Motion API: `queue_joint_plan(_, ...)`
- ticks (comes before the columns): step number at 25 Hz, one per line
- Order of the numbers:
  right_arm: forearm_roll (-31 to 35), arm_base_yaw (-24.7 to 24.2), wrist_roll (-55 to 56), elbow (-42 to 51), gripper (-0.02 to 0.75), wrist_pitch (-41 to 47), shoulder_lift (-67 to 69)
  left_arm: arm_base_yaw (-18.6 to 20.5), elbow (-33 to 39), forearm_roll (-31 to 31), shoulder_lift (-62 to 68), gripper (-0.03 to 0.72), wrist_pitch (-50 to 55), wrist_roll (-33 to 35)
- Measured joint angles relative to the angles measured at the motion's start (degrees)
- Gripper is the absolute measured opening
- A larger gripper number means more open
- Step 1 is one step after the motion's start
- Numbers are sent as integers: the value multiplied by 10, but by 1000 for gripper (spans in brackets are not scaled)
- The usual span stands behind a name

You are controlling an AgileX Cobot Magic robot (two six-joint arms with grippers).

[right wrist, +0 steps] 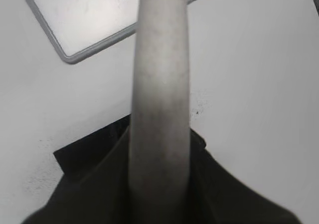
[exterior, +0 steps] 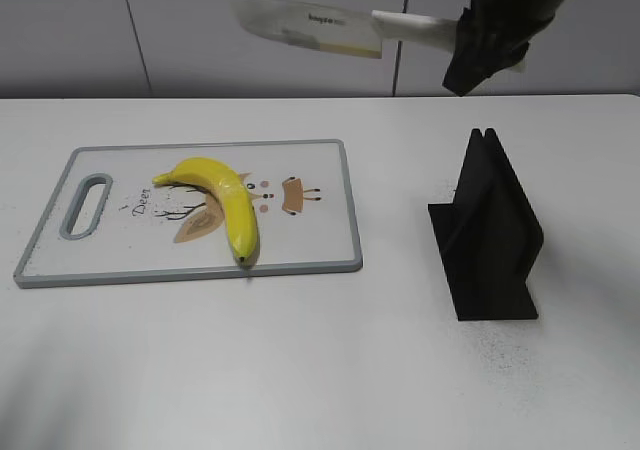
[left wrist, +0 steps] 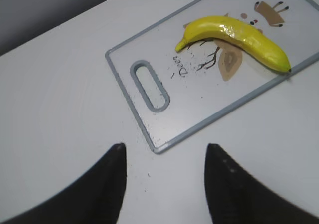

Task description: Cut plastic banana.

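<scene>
A yellow plastic banana (exterior: 225, 195) lies on the white cutting board (exterior: 310, 240), its tip toward the board's front edge. It also shows in the left wrist view (left wrist: 239, 37). My right gripper (exterior: 485, 45) is shut on the white handle of a knife (exterior: 310, 25) and holds it high above the table, blade pointing left. In the right wrist view the handle (right wrist: 160, 84) fills the middle between the jaws. My left gripper (left wrist: 164, 157) is open and empty, above the table near the board's handle corner; it is out of the exterior view.
A black knife stand (exterior: 488, 235) stands on the white table to the right of the board. The cutting board (left wrist: 149, 84) has a grey rim, a slot handle at its left end, and a deer print.
</scene>
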Motion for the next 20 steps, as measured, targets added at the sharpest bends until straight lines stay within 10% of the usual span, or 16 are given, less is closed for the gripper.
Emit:
queue_joint_plan(13,92,19,-187,-176,196,57,147,-14,-278,-71,333,490,52,327)
queue_joint_plan(20,124,37,-239,-178,196,58,168,-79,-370,-72,450,490,68,366)
